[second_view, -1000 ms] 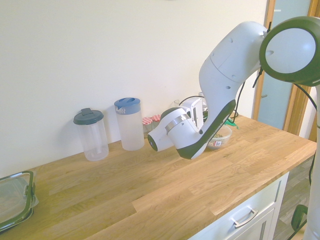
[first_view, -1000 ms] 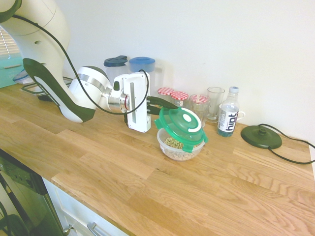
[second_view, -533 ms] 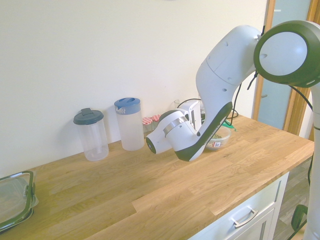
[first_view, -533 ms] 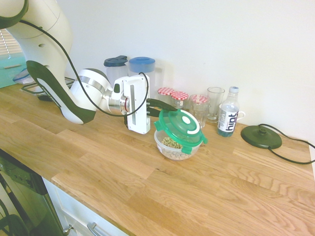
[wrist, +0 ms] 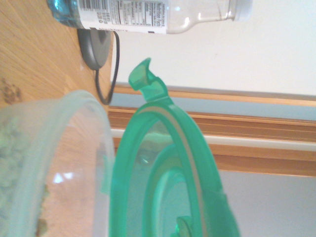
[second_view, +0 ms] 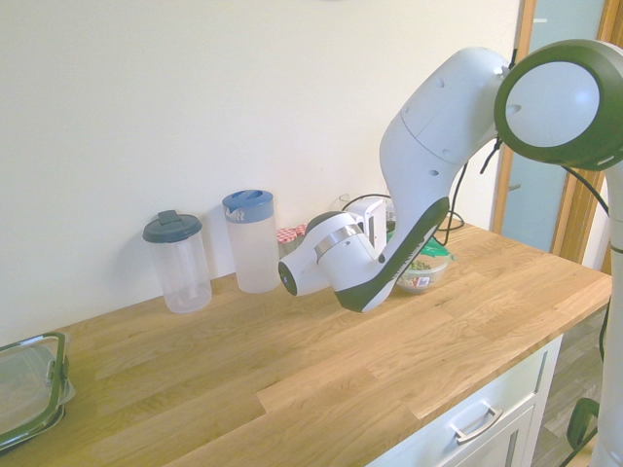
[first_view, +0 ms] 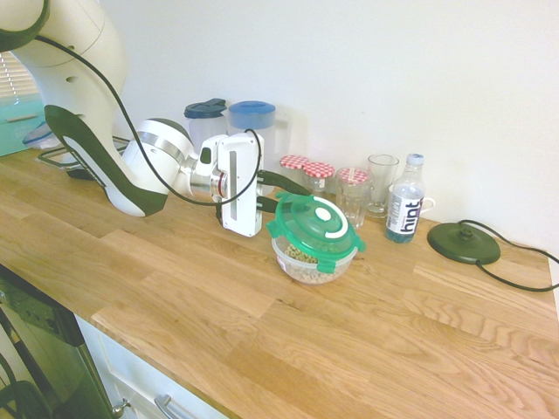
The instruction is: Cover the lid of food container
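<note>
Round green plastic lid sits tilted on clear round plastic bowl.
Gripper released, dark fingers parted at lid's edge.

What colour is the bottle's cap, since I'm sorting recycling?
White; the cap shows best in the first exterior view.

Glossy green plastic lid, smooth wood counter
</note>
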`<state>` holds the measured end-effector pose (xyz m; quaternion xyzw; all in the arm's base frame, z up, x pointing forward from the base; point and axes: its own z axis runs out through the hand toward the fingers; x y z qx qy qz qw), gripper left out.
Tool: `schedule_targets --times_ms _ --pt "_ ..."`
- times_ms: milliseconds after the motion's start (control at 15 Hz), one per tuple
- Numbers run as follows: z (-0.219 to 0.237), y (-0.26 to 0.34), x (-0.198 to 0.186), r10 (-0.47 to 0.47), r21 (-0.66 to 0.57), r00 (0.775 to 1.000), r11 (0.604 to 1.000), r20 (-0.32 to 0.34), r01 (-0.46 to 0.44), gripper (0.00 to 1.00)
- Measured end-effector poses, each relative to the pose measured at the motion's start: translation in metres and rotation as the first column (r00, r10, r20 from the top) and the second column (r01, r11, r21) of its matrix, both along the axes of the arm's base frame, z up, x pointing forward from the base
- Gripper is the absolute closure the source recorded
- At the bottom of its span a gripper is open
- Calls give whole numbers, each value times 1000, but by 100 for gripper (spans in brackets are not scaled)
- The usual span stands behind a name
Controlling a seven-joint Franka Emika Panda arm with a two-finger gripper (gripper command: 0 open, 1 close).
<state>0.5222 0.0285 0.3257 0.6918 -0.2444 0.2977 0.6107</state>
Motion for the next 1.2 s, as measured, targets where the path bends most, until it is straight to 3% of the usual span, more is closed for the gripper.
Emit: schedule_targets --times_ms 333,533,733,867,1200 --pt "36 17 33 17 293 999 956 48 -30 0" --pt "71 16 41 15 465 998 884 63 -43 0" --pt "104 31 39 32 642 998 764 63 -65 0" --pt "126 41 31 38 746 998 663 53 -65 0" --pt "176 31 -22 93 922 990 365 103 -130 0"
